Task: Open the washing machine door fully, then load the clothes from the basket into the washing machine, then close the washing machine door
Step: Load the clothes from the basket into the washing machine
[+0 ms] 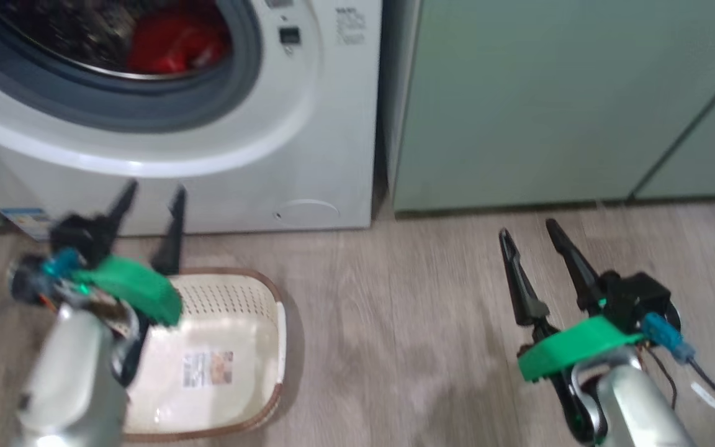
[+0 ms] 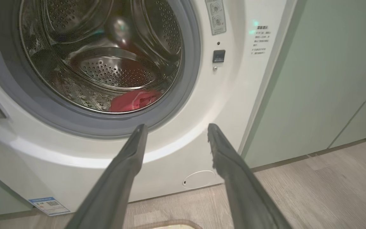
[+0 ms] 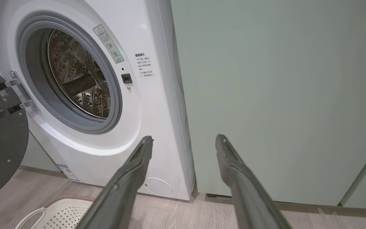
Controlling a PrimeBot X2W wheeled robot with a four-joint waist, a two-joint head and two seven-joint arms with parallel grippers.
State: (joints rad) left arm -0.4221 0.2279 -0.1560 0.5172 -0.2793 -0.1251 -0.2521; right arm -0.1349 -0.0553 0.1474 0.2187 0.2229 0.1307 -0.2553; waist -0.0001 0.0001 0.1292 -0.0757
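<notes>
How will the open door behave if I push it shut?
The door hangs on a metal hinge, so it should swing as one rigid piece. It looks large and thick-rimmed, so it is probably fairly heavy and may carry momentum. Its smooth dark rim may let the left gripper slip.

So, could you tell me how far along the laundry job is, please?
Done: door stands open, red clothes lie in the drum, basket looks empty. In hand: nothing; left gripper and right gripper are open, empty. Left: closing the door.
</notes>
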